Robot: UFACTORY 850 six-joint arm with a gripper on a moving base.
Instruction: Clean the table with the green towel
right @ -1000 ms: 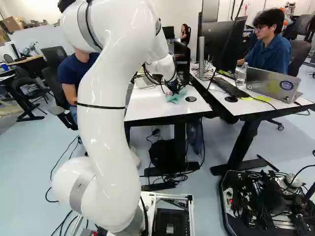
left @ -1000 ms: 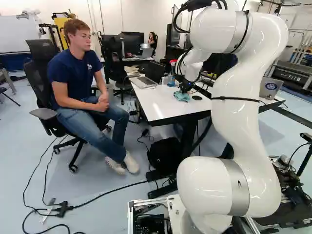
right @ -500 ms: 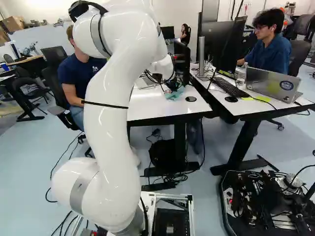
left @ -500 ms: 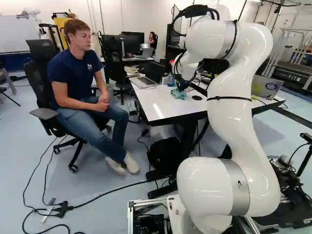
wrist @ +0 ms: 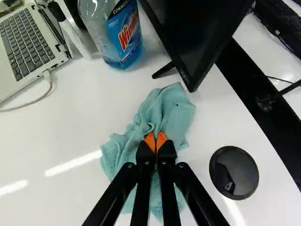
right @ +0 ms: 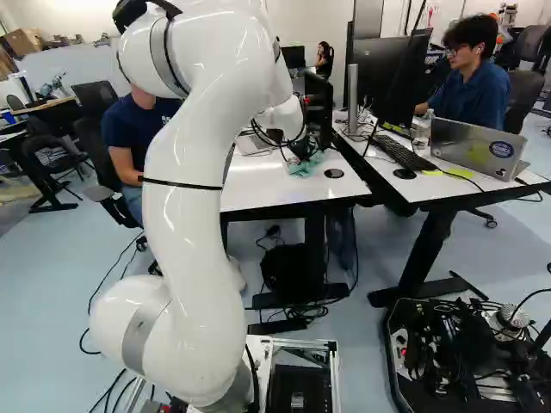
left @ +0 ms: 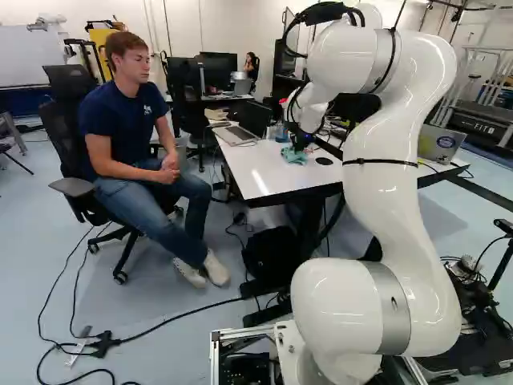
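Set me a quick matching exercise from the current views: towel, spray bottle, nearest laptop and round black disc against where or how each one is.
1. Towel
2. Spray bottle
3. Laptop
4. Black disc

A. Open, with a white cable at its side
B. Bunched up, pinched in the gripper
C. Lying flat on the table, beside the towel
D. Standing between the laptop and the monitor, blue liquid inside

Pairs: 1-B, 2-D, 3-A, 4-C
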